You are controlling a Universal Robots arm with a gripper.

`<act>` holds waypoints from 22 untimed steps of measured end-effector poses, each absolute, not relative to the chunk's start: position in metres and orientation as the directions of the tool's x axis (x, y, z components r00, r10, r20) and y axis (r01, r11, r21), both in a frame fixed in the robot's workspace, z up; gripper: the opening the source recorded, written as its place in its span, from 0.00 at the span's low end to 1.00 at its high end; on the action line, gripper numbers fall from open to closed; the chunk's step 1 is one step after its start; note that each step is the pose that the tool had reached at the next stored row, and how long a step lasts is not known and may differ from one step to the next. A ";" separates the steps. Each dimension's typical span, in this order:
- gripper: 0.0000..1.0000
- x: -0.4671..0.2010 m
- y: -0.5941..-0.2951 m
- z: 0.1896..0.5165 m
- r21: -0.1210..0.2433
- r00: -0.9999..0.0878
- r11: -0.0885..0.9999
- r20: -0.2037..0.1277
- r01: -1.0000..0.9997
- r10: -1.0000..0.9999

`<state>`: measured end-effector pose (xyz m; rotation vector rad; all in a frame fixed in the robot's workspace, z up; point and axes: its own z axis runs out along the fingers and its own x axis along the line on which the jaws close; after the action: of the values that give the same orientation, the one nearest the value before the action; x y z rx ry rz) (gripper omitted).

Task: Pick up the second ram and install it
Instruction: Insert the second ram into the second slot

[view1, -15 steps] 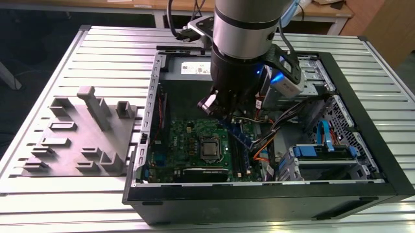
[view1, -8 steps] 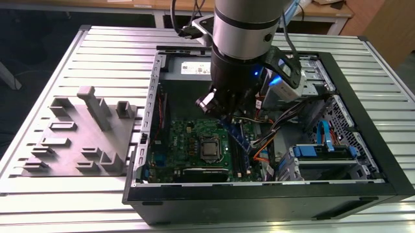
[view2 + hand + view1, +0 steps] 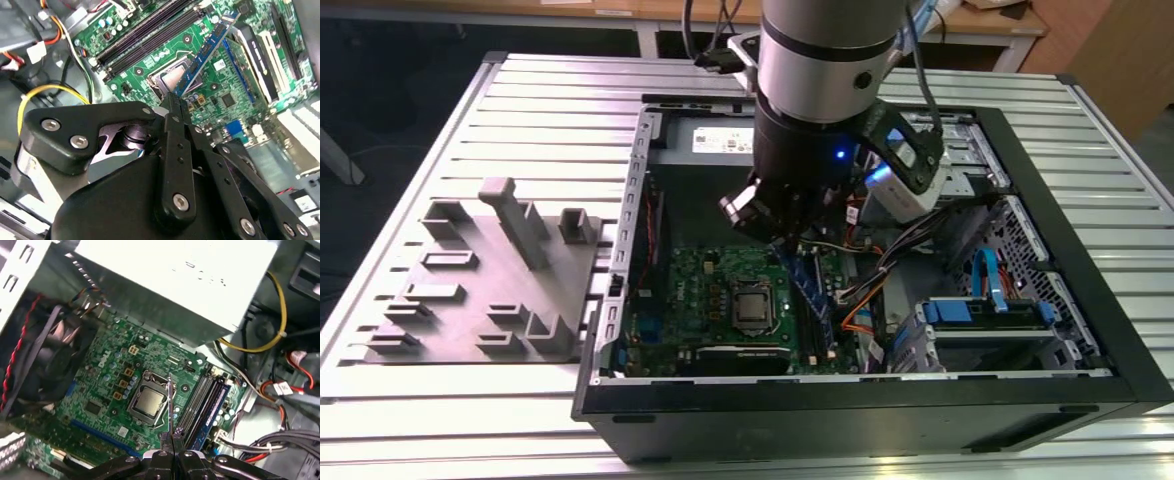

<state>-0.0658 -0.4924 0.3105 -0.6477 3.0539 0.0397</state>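
The jaws are clenching one end of the second ram, holding it on edge above the motherboard, presumably to align it with the memory slots, while the arm is reaching steeply down from the exterior view's top centre into the open case.

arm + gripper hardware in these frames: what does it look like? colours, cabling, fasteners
The arm is a silver-grey cylinder with a black band. It turns black lower down, where a small blue light is lit. Dark cables run alongside it from above. The gripper is matte black, built of flat linkage bars and rounded plates joined by silver screw heads, and narrows to slim tips.
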 end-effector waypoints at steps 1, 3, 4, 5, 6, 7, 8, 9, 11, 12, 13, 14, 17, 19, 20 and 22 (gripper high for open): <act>0.08 -0.066 -0.492 0.310 0.021 -0.922 0.922 -0.024 -0.388 -0.387; 0.08 -0.066 -0.492 0.310 0.021 -0.938 0.938 -0.024 -0.345 -0.345; 0.08 -0.066 -0.492 0.310 0.021 -0.945 0.945 -0.024 -0.327 -0.327; 0.08 -0.066 -0.492 0.310 0.021 -0.950 0.950 -0.024 -0.310 -0.310; 0.08 -0.066 -0.492 0.310 0.021 -0.956 0.956 -0.024 -0.293 -0.293; 0.08 -0.066 -0.492 0.310 0.021 -0.961 0.961 -0.024 -0.276 -0.275; 0.08 -0.066 -0.492 0.310 0.021 -0.966 0.966 -0.024 -0.259 -0.258; 0.08 -0.066 -0.492 0.310 0.021 -0.972 0.972 -0.024 -0.234 -0.234; 0.08 -0.066 -0.492 0.310 0.021 -0.980 0.980 -0.024 -0.199 -0.199; 0.08 -0.066 -0.492 0.310 0.021 -0.983 0.983 -0.024 -0.181 -0.180; 0.08 -0.066 -0.492 0.310 0.021 -0.986 0.986 -0.024 -0.163 -0.163; 0.08 -0.066 -0.492 0.310 0.021 -0.989 0.989 -0.024 -0.146 -0.145; 0.08 -0.066 -0.492 0.309 0.021 -0.996 0.996 -0.024 -0.092 -0.092; 0.08 -0.066 -0.492 0.309 0.021 -0.998 0.998 -0.024 -0.055 -0.055; 0.08 -0.066 -0.492 0.309 0.021 -0.999 0.999 -0.024 -0.044 -0.044; 0.08 -0.065 -0.492 0.308 0.021 -0.999 0.999 -0.024 -0.040 -0.040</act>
<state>-0.0650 -0.4924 0.3085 -0.0623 3.1167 0.0340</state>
